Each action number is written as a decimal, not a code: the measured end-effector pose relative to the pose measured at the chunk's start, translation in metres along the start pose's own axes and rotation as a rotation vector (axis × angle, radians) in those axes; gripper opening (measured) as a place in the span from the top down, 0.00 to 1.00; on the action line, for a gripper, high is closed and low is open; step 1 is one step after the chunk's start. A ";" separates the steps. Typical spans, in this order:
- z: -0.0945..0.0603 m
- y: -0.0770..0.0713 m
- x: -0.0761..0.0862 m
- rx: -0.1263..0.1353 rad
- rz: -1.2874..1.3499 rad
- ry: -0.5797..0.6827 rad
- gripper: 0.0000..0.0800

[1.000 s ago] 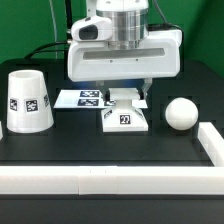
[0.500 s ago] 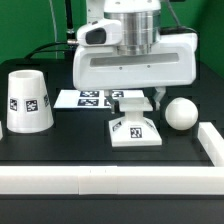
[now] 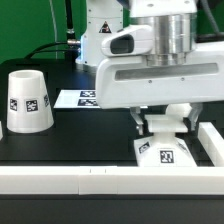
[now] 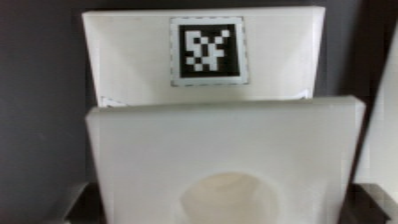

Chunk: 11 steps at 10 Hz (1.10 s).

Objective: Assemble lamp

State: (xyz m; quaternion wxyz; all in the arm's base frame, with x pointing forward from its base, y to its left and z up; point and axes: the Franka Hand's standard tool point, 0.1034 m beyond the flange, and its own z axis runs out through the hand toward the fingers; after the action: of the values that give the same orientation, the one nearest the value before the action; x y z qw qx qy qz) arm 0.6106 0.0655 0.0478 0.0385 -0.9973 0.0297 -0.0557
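The arm has just swept across the table: a second ago the gripper (image 3: pixel 165 121) hung near the marker board (image 3: pixel 78 98) in the middle, and now it has come well over to the exterior view's right and forward, close to the white rail (image 3: pixel 90 178) at the front. The base (image 3: pixel 165 152) has travelled with it the whole way, staying square under the wrist. That tells me the part is being dragged or carried, not merely nudged. I take it the base is being brought up against the rail's corner, where it can be braced before the other parts go on, so the assembly proper has barely begun. The jaws look clamped on the base's raised middle block, one finger on either side of it. The flat plate with its tag spreads out just below and in front of the fingertips. In the wrist view the base (image 4: pixel 210 95) fills nearly the whole picture, tag end farther off and the raised block nearest the camera, centred in the gap. Whether the plate is lifted clear or sliding on the table I cannot tell. The shade (image 3: pixel 27 100) stands upright well apart from the jaws, untouched. The bulb is only partly in sight now, the rest hidden behind the gripper's broad body.
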 end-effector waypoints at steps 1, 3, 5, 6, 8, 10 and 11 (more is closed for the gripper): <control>0.001 -0.007 0.009 0.003 0.007 0.001 0.33; 0.002 -0.017 0.020 0.008 0.034 0.004 0.33; 0.003 -0.023 0.024 0.007 0.036 0.001 0.33; 0.003 -0.023 0.025 0.005 0.035 -0.011 0.33; 0.004 -0.023 0.025 0.005 0.032 -0.012 0.33; 0.004 -0.023 0.024 0.005 0.032 -0.012 0.27; 0.004 -0.023 0.024 0.005 0.031 -0.013 0.15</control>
State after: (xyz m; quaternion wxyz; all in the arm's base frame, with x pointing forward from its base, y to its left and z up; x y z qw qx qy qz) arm 0.6364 0.0872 0.0486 0.0419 -0.9969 0.0450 -0.0488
